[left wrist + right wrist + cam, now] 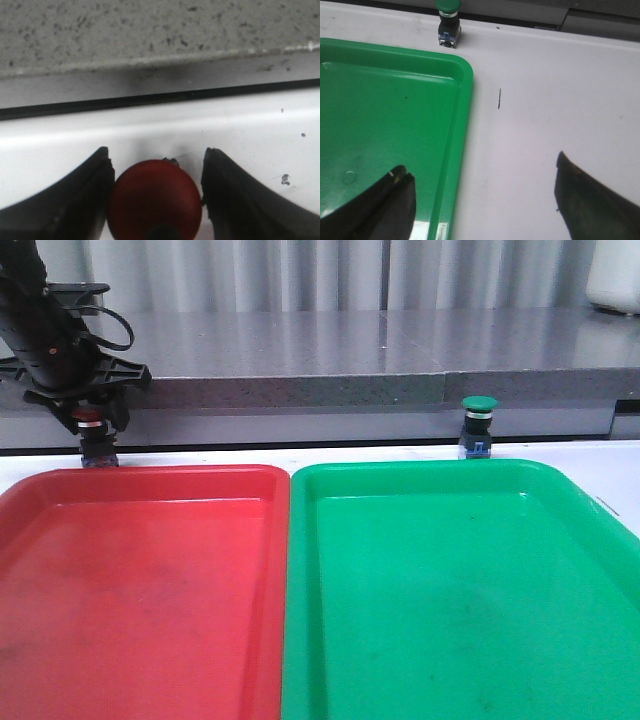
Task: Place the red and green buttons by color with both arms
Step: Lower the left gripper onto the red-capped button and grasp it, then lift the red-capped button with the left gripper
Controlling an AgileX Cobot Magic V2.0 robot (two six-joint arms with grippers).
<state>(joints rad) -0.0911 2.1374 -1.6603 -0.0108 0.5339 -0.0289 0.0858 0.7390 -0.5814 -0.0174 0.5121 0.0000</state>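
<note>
The red button (pixel 89 423) stands on the white table just behind the red tray (pixel 140 580), at the far left. My left gripper (pixel 92 436) comes down over it. In the left wrist view the dark red cap (pixel 154 199) fills the gap between the black fingers (pixel 75 205), which press on both its sides. The green button (pixel 478 426) stands upright behind the green tray (pixel 450 590), also in the right wrist view (pixel 448 22). My right gripper (pixel 480 165) is open and holds nothing. It hangs over the tray's right rim (pixel 462 100), short of the green button, out of the front view.
A grey speckled ledge (pixel 330 365) runs along the back of the table, close behind both buttons. A white object (pixel 615 275) stands at the far right on it. White tabletop (pixel 555 90) lies to the right of the green tray.
</note>
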